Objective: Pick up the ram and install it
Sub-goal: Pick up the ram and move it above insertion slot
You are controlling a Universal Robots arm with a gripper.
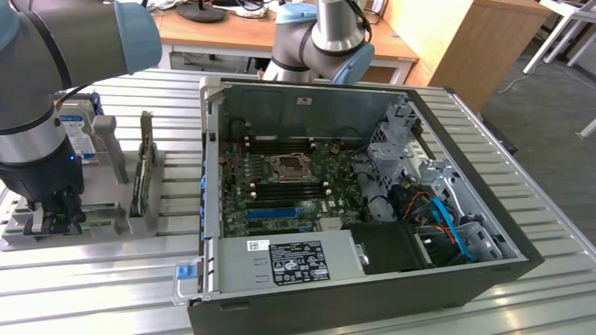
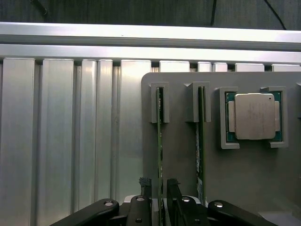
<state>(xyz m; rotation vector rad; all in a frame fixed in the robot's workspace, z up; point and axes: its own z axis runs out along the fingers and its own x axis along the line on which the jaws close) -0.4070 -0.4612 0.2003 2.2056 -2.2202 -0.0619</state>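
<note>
Where the grey-and-blue robot arm (image 1: 38,105) hangs at the exterior view's left, its black gripper (image 1: 51,213) sits low over a flat grey plastic holder (image 1: 93,234) on the ribbed aluminium table (image 1: 93,286). Wrist view: the ram (image 2: 160,136), a thin green circuit-board stick, stands on edge in a holder slot, seen edge-on. Its long axis runs parallel w/ the table ribs, far end tucked in a notched grey bracket, near end passing btwn the fingers (image 2: 175,195). Fingers are slightly apart, one each side of the stick, w/ only a sliver of room per side; contact w/ the board can't be made out. A second green stick (image 2: 201,141) stands in the next slot, parallel, just beside. Past it a square silver-lidded CPU (image 2: 254,116) lies flat in its own pocket. Toward the exterior view's right, well apart from the holder, a black PC case (image 1: 373,307) lies open on its side. Its green mobo (image 1: 289,188) faces up, w/ long black empty slots (image 1: 279,183) by the socket and a grey PSU (image 1: 237,269) at the near wall.
</note>
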